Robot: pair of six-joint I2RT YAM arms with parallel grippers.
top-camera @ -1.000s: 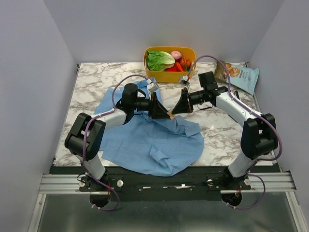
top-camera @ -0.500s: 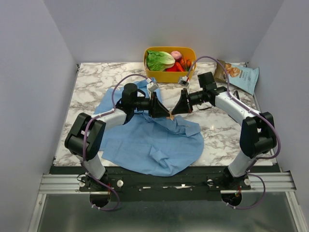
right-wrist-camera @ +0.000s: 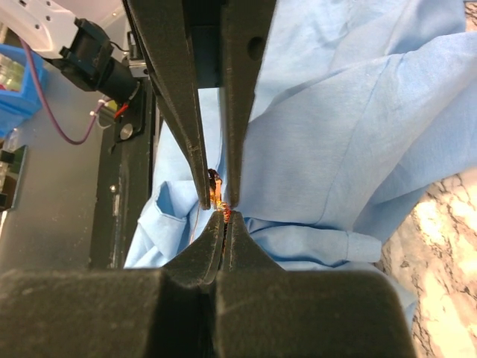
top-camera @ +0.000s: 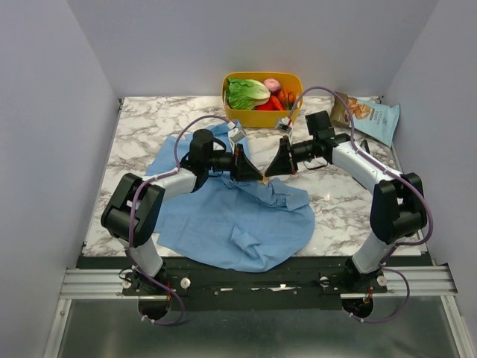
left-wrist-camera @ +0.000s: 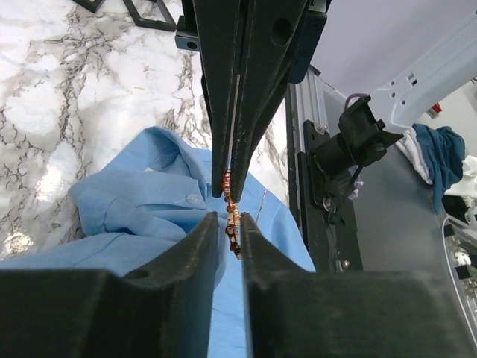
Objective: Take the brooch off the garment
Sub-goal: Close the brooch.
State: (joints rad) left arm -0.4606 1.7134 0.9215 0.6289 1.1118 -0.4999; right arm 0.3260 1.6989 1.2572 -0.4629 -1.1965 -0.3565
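Note:
The light-blue garment (top-camera: 238, 216) lies crumpled on the marble table, with a fold lifted at its top middle. It also shows in the left wrist view (left-wrist-camera: 149, 209) and the right wrist view (right-wrist-camera: 335, 134). The tiny orange-tan brooch (top-camera: 263, 179) hangs between the two gripper tips, which meet above that fold. My right gripper (top-camera: 267, 175) (right-wrist-camera: 225, 216) is shut on one end of the brooch (right-wrist-camera: 218, 195). My left gripper (top-camera: 258, 177) (left-wrist-camera: 229, 218) faces it tip to tip, jaws a narrow gap apart, with the brooch (left-wrist-camera: 234, 224) inside the gap.
A yellow basket (top-camera: 262, 118) of vegetables stands at the back middle. A snack bag (top-camera: 373, 118) lies at the back right. The marble table (top-camera: 149, 127) shows bare around the shirt. Purple cables loop over both arms.
My left gripper's jaws have closed from about half open to a narrow gap around the brooch; both gripper tips stay together at the brooch above the shirt fold, and the left arm has shifted very slightly.

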